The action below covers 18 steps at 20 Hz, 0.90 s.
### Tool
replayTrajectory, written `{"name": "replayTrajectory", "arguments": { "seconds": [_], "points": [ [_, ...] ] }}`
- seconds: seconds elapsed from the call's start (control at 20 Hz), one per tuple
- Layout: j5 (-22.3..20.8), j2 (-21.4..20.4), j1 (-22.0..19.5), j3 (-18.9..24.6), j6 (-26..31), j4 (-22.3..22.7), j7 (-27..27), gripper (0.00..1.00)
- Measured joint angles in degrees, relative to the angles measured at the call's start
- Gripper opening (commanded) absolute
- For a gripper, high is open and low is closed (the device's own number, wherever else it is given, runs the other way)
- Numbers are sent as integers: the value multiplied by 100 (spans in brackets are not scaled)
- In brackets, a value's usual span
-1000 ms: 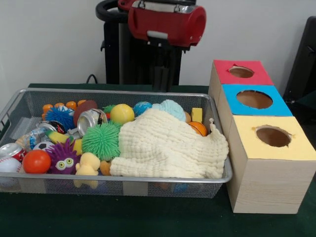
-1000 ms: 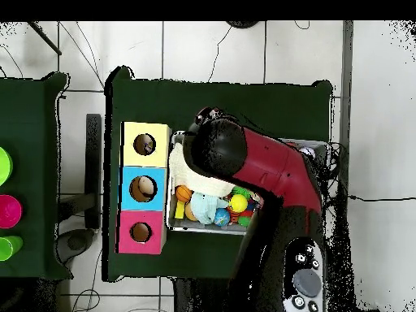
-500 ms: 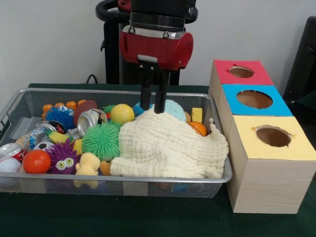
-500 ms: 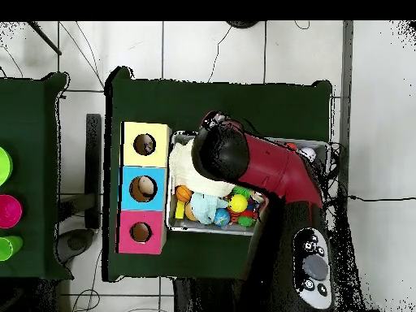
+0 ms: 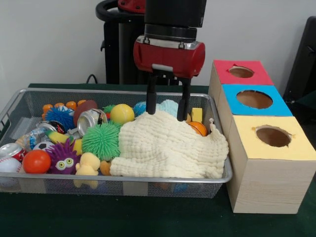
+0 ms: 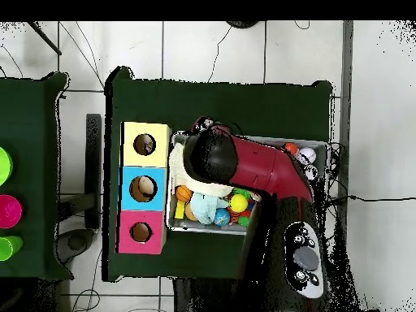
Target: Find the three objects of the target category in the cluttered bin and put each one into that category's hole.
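Note:
The silver wire-mesh tray [image 5: 123,181] is full of toys. A large cream cloth [image 5: 168,148] covers its right half. My gripper [image 5: 166,116] hangs open just above the cloth's far edge, its fingertips on either side of a light blue ball [image 5: 170,106]. It holds nothing. A crinkly, shiny printed wrapper [image 5: 35,137] seems to lie at the tray's left end among drink cans; other wrappers are hidden. In the overhead view the arm [image 6: 244,162] covers the gripper and most of the tray [image 6: 317,145].
Three wooden boxes stand right of the tray, each with a hole on top: red [image 5: 242,72], blue [image 5: 254,98], yellow [image 5: 273,136]. A green spiky ball [image 5: 101,140], a silver can [image 5: 91,118], a purple monster toy [image 5: 62,158] and an orange ball [image 5: 36,161] fill the left half.
The gripper came down from above the tray and moved right in the front view. Its fingers now stand wider apart, close over the cloth's far edge.

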Motion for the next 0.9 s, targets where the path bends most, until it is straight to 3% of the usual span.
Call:
{"name": "replayTrajectory", "arguments": {
  "seconds": [0.9],
  "points": [
    [-142,255,53,1,-189,217,0,100]
  ]
}}
